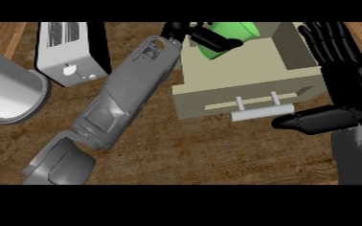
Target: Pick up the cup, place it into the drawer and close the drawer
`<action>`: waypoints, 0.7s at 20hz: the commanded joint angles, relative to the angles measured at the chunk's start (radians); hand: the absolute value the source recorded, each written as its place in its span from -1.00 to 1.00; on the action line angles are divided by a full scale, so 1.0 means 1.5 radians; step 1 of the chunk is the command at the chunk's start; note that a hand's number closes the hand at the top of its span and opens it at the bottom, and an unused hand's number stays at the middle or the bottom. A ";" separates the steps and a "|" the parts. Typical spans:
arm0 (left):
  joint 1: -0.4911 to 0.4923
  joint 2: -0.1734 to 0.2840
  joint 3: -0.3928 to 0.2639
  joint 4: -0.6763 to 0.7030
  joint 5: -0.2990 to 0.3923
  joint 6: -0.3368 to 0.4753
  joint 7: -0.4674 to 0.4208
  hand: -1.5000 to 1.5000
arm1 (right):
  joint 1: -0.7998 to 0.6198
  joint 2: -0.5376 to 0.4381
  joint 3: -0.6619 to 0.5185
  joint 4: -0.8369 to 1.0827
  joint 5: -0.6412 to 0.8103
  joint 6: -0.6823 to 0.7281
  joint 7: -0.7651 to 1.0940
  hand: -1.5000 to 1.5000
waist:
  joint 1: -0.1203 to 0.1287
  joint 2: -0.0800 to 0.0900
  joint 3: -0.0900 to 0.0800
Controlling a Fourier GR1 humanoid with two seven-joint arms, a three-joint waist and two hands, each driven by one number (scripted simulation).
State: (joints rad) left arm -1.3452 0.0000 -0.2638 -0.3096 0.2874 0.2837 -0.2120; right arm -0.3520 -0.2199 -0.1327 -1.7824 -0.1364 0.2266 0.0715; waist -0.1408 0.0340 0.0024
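Note:
A green cup [228, 37] hangs over the back left part of the open beige drawer [244, 84], with my left hand [200, 32] shut on it. Black fingers cross the cup's front and hide part of it. My left forearm runs diagonally from the lower left up to the drawer's left wall. The drawer's pale bar handle [262, 111] faces me on its front panel. My right hand [338, 72] stays open at the right edge beside the drawer's right wall, fingers pointing up. Its thumb lies just right of the handle.
A white toaster [67, 52] stands at the back left on the wooden counter [212, 148]. A grey round vessel [16, 96] sits at the far left edge. A dark strip runs between the toaster and my left forearm.

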 commanded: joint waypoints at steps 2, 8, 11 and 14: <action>0.036 0.000 -0.061 0.015 0.013 -0.011 -0.015 1.00 | -0.027 0.016 0.028 0.008 0.008 0.001 -0.003 -1.00 | -0.029 0.009 0.000; 0.064 0.000 -0.066 -0.030 0.079 -0.005 -0.052 -1.00 | -0.037 0.019 0.049 0.019 -0.044 0.055 -0.002 -1.00 | -0.047 0.011 0.000; 0.072 0.000 -0.031 -0.040 0.126 -0.019 -0.093 -1.00 | -0.030 0.028 0.078 0.009 -0.092 0.106 0.002 1.00 | -0.047 0.014 -0.001; 0.067 0.000 -0.026 -0.077 0.171 -0.038 -0.122 -1.00 | -0.044 0.029 0.131 0.010 -0.112 0.161 0.011 1.00 | -0.045 0.010 -0.002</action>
State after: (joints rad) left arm -1.2558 0.0000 -0.3185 -0.3787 0.4700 0.2490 -0.3380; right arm -0.4096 -0.1826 -0.0046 -1.7643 -0.2527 0.3812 0.0778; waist -0.2058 0.0515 0.0007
